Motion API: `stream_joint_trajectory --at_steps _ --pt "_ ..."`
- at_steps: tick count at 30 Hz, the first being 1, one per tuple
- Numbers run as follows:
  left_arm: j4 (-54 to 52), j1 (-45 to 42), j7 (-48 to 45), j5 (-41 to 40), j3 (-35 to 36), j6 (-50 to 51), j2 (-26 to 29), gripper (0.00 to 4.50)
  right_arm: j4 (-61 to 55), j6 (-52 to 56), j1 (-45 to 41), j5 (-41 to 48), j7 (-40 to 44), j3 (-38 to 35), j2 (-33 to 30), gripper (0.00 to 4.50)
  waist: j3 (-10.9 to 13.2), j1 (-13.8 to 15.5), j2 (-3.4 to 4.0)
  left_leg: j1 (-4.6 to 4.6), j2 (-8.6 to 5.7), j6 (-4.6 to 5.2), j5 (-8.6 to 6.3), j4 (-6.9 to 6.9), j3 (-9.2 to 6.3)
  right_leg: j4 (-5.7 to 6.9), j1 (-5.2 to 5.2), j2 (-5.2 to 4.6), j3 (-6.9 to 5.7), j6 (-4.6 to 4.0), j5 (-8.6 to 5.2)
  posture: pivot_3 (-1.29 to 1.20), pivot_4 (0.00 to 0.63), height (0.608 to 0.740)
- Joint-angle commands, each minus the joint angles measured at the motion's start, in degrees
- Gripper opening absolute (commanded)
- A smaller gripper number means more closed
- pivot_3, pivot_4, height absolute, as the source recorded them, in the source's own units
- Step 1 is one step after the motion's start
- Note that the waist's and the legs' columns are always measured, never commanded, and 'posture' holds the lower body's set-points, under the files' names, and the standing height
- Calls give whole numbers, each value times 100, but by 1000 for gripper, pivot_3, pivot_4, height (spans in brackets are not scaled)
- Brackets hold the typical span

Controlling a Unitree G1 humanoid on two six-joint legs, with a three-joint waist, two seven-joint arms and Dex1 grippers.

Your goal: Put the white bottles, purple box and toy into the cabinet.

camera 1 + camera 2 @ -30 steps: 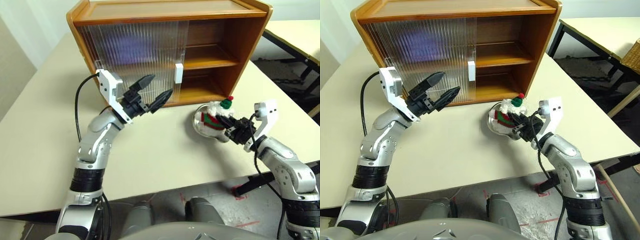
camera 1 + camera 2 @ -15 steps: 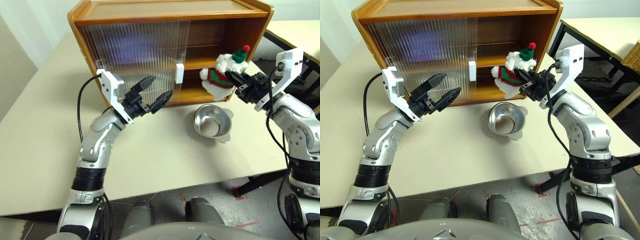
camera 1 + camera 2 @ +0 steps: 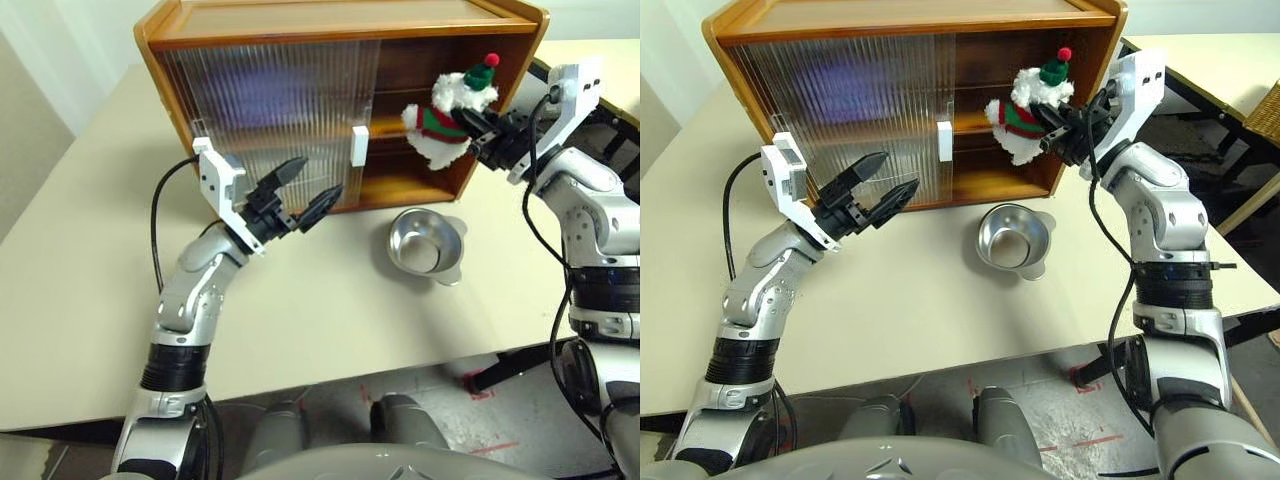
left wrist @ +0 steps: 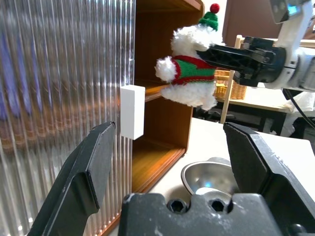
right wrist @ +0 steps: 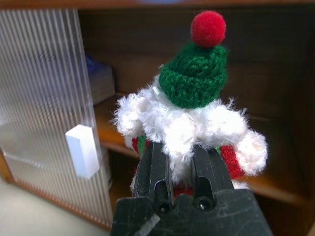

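Right gripper (image 3: 476,128) fingers pinched on the toy (image 3: 447,118), held upright at the cabinet (image 3: 340,20) opening, level with the inner shelf (image 3: 400,125), presumably lined up to push in. Left gripper (image 3: 300,193) fingers spread wide, empty, by the sliding door (image 3: 270,110). Steel bowl (image 3: 425,245) on the table (image 3: 330,310), 6 o'clock of the toy.

The left arm is bent at the elbow and raised forward, its two-fingered black left gripper (image 3: 303,194) held with fingers spread wide and empty. The right arm is lifted high, its black right gripper (image 3: 472,127) clamped on a fluffy white plush toy (image 3: 447,120).
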Motion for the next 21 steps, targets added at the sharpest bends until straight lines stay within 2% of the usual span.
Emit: stream_joint_trajectory --at_steps 1,10,21 --pt "-96 86 40 46 -35 12 -1 4500 443 -316 -282 -154 127 92 55 285 0 -2 0 0 0 0 0 0 0 0 0 0 0 -1 0 48 0 740" --pt "-177 140 129 37 -11 17 5 4500 1732 -959 -962 -461 340 175 164 285 0 0 0 0 1 0 0 -1 0 1 0 0 -1 -2 2 63 0 740" --pt "-341 257 284 28 17 67 19 4500 4309 -2559 -2114 -1115 347 288 465 284 0 -3 0 5 2 0 0 -3 1 6 -1 -1 -1 -9 10 93 0 740"
